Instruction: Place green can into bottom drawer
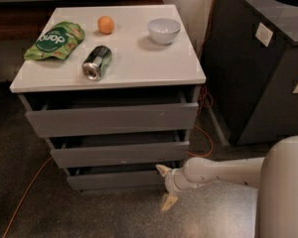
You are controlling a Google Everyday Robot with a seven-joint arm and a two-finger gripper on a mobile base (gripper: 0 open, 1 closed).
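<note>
Gripper (166, 186), cream two-finger, splayed open and empty, sits by the right end of the narrow grey bottom drawer (114, 180), upper finger possibly touching its front; dark green-and-silver metal can (97, 62) lies sideways well up-left on white cabinet top (139, 63).

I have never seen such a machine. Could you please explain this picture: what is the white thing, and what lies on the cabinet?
The white tube is a robot's arm, which ends in a two-finger gripper. There is only one camera view, and it looks down at a grey cabinet from the front. The gripper is low, beside the right end of the bottom drawer. Its fingers are spread and hold nothing. On the white top are a green can lying on its side, a snack bag, an orange and a bowl.
</note>
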